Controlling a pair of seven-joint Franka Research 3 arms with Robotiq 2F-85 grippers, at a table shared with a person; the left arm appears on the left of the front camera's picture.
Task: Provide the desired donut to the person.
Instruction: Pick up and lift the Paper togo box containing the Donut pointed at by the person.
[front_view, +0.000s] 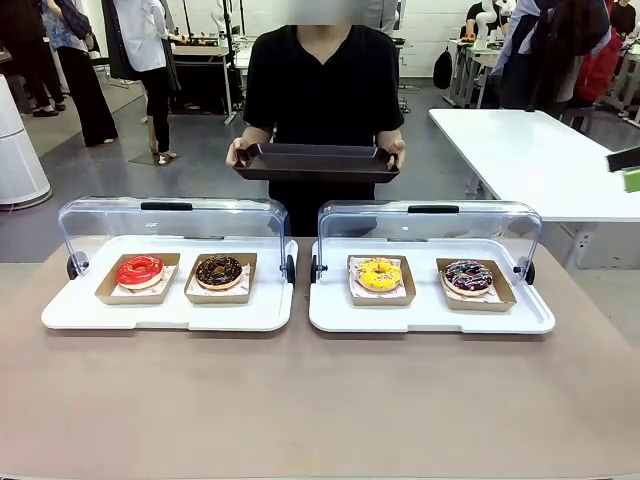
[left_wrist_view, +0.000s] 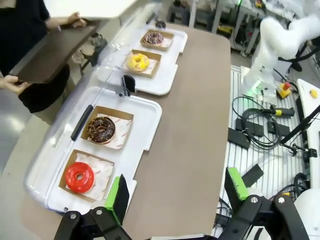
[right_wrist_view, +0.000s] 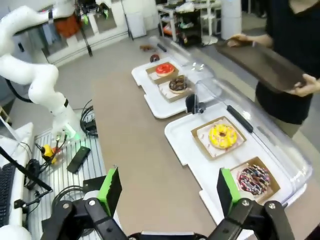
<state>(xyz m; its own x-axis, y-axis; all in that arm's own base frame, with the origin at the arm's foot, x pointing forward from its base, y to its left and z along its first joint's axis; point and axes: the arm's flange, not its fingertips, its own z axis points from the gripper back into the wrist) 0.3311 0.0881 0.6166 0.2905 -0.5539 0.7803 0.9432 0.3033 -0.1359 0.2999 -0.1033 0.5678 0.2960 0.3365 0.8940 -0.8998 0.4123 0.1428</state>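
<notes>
1. Both pincers are released and empty. The left pincer (left_wrist_view: 176, 192) hangs over the near table (front_view: 320, 400) edge by the red donut (front_view: 140, 270). The right pincer (right_wrist_view: 168, 190) hangs near the sprinkled dark donut (front_view: 468, 277).
2. Four donuts sit in separate cardboard holders on two white trays (front_view: 170, 312). From the robot's left they are the red donut, the chocolate donut (front_view: 218, 271), the yellow donut (front_view: 379, 274) and the sprinkled dark donut. The clear lids (front_view: 175, 220) stand raised at the back.
3. The person (front_view: 322, 85) stands at the far side, both hands on a dark tray (front_view: 315, 160). No hand points, so the wanted donut cannot be told; the arms should probably wait for a sign.
4. The nearer arm suits each pair: left for red or chocolate, right for yellow or sprinkled.
5. Approaching from the near side avoids the raised lid. Pinching the cardboard holder's rim likely spares the icing.
6. The load should lift level, pass over the lid and land mid-tray, away from the person's fingers.
</notes>
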